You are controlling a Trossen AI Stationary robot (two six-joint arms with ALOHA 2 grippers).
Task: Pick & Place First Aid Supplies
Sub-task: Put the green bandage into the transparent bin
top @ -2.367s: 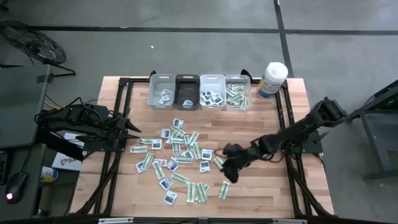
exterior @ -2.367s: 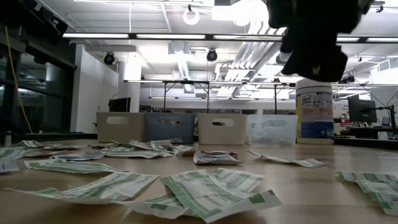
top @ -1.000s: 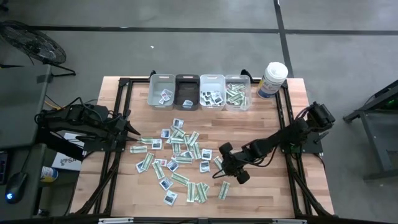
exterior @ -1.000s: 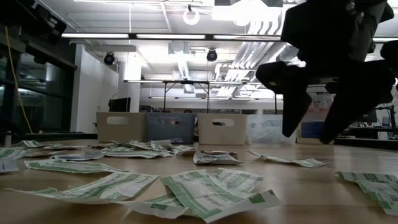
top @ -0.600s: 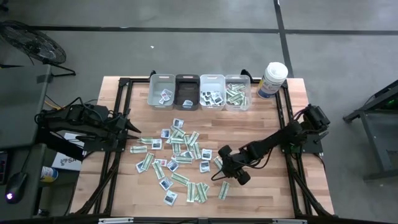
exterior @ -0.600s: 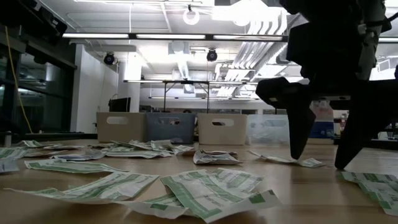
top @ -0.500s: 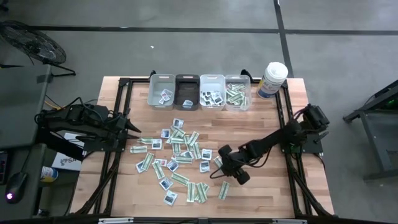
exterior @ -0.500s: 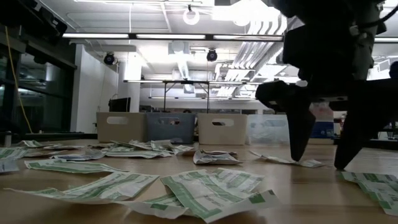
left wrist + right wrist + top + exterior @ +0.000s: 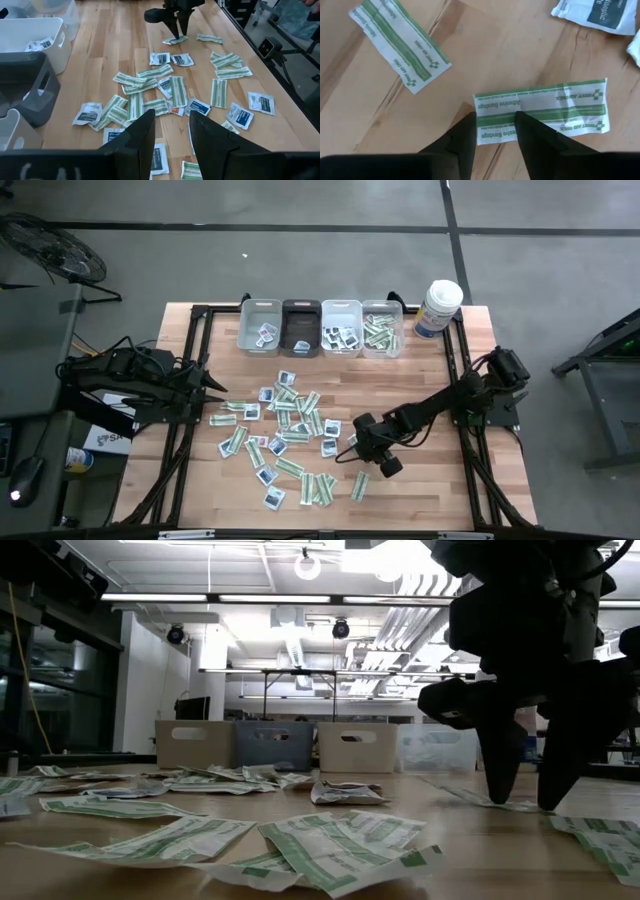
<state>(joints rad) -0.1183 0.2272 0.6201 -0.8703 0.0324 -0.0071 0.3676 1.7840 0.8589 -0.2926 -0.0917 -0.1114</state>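
My right fingers (image 9: 492, 131) are down at the tabletop (image 9: 420, 380), their two dark tips standing a narrow gap apart astride one end of a green-and-white strip (image 9: 542, 111) that lies flat on the wood; the tips reach the paper's edge, but whether they grip it I cannot tell. Just beside it lies a second strip (image 9: 399, 43), apart from the first, and a white packet with dark-blue marks (image 9: 597, 14) sits a little farther off. From above, these fingers (image 9: 372, 448) stand at the right edge of the scattered packets (image 9: 285, 430) that cover the middle of the tabletop. At the far edge stand four small bins (image 9: 320, 327) in a row with packets inside, and a white canister (image 9: 438, 308) to their right. My left fingers (image 9: 170, 132) hover partly open and hold nothing, at the left edge of the tabletop (image 9: 215, 388), facing the pile.
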